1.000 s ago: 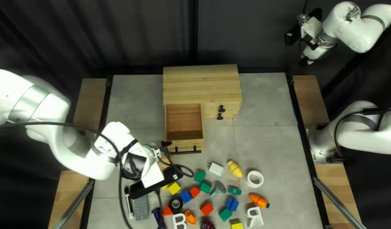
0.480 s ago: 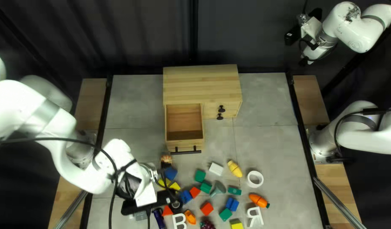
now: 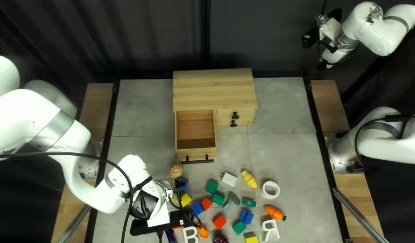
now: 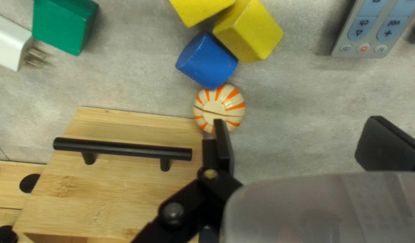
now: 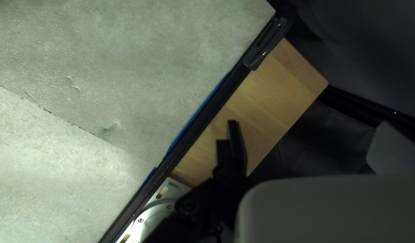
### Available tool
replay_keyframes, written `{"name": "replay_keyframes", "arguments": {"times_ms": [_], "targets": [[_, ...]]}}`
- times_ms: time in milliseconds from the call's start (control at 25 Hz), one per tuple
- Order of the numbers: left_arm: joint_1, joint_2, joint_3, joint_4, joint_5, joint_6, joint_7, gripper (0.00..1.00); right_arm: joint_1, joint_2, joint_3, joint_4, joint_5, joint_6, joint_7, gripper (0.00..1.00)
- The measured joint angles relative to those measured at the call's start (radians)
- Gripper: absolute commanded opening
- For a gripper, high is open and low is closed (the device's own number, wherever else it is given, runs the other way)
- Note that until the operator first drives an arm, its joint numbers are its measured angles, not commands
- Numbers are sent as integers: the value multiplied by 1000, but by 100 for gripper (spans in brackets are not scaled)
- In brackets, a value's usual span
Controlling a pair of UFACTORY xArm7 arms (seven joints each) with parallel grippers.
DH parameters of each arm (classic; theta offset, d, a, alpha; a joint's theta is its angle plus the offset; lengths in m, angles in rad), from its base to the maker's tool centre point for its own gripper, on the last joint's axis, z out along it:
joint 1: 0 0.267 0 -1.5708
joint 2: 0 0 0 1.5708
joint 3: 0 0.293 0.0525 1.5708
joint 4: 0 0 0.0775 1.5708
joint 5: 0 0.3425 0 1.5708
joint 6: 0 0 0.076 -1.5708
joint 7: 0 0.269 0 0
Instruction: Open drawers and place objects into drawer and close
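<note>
Toward the worktop's (image 3: 284, 171) near edge lie a white letter (image 3: 190, 234), a dark bunch of berries (image 3: 220, 238) and a yellow block (image 3: 251, 238), with an orange carrot (image 3: 274, 212) nearer the right edge. The left gripper (image 3: 176, 192) is over the near left part, its jaws apart with nothing clamped. Farther in sit a white plug (image 3: 229, 179), a yellow cob-like piece (image 3: 249, 179) and a white ring (image 3: 271, 190). A blue block (image 4: 206, 60) sits right by a cream-and-orange ball (image 4: 225, 102), which is just off the open drawer's (image 4: 113, 189) front left corner, ahead of one jaw tip. The drawer juts from the left of the cabinet (image 3: 214, 87), at the middle of the worktop's far edge. Past the far right corner hangs the right gripper (image 3: 334, 17), jaws apart.
</note>
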Motion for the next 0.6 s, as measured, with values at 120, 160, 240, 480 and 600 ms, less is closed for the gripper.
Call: {"name": "replay_keyframes", "arguments": {"times_ms": [120, 160, 240, 480, 600], "targets": [[-11, 27, -12, 30, 44, 50, 0, 100, 0, 0, 0, 0, 0, 0, 0, 100], [-12, 39, -13, 39, 60, 63, 5, 100, 0, 0, 0, 0, 0, 0, 0, 100], [-17, 67, -16, 59, 95, 86, 23, 100, 0, 0, 0, 0, 0, 0, 0, 100], [-24, 130, -18, 83, 169, 99, 81, 100, 0, 0, 0, 0, 0, 0, 0, 100], [-22, 151, -15, 85, 194, 84, 98, 100, 0, 0, 0, 0, 0, 0, 0, 100]]}}
